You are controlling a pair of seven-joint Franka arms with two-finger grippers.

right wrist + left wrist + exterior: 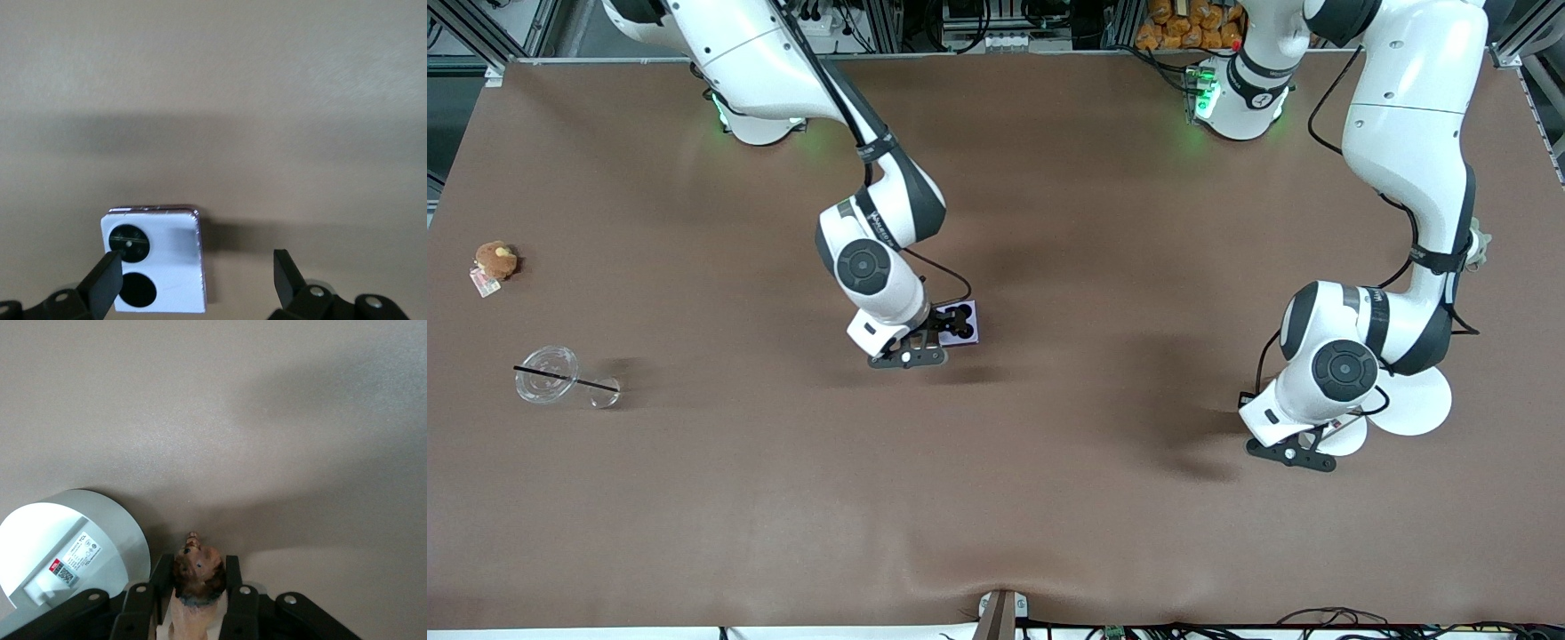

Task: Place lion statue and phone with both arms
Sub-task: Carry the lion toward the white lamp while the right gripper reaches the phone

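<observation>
The left gripper (197, 597) pinches the lion statue (197, 577) above the white disc (73, 553); the right gripper (197, 277), spread, hangs over the phone (157, 263) on the bench (1049, 498). Next: releasing the statue.

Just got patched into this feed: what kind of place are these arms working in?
Most likely a robotics lab bench. A wide brown table bears unrelated props: the phone, a plush toy, a clear cup. Aluminium framing and cables line the arms' edge.
</observation>
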